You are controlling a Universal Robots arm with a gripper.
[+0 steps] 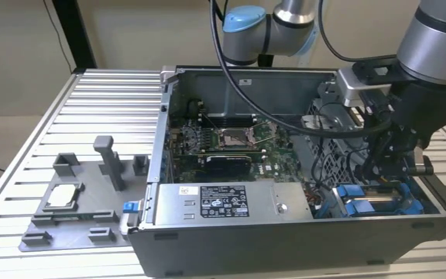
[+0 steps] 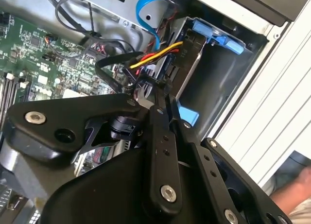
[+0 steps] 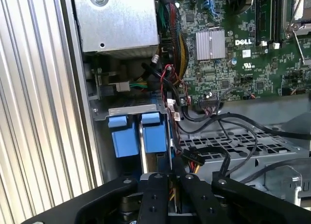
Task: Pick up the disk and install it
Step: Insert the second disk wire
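Slatted table point(image 1: 91, 99) bearing computer case point(image 1: 285, 244), grey fixture point(image 1: 76, 226)

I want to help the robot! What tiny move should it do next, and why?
Probably ease the pincer straight down, slowly. In the first wrist view it sits right by the blue-framed disk standing in the bay, and loose cables crowd close beside it.

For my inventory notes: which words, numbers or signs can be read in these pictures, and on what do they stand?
Black-and-white label on the grey box: too small to read.
White sticker beside it: too small.
White print on the motherboard: brand mark, not quoted; rest too small.
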